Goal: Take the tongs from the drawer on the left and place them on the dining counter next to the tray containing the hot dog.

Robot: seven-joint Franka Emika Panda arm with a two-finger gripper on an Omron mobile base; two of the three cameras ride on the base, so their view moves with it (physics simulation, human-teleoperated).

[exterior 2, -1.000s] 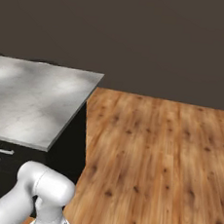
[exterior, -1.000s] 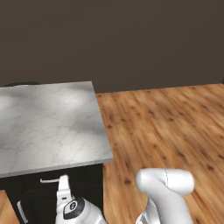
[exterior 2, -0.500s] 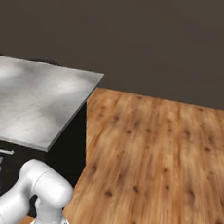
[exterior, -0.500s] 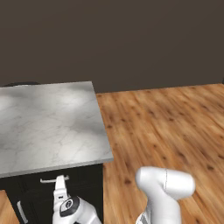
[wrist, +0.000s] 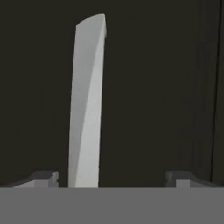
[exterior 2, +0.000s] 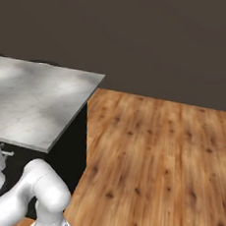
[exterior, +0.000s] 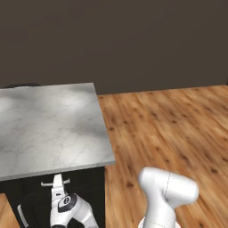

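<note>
Reaching low beside the white-grey veined marble dining counter (exterior: 49, 129), my two-finger gripper (wrist: 111, 177) stands wide apart — the silver bar handle (wrist: 86, 105) on the flat black drawer front (wrist: 153, 87) rises between my fingertips.

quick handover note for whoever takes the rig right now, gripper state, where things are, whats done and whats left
Gripper: open, empty, low against the black cabinet front under the dining counter, a silver bar handle between its fingertips.
Drawer: the handle appears to be its own; shut as far as the hand view tells.
Done: approach to the handle.
Left: close on the handle, pull the drawer open, take the tongs out, place them on the counter beside the tray.
</note>
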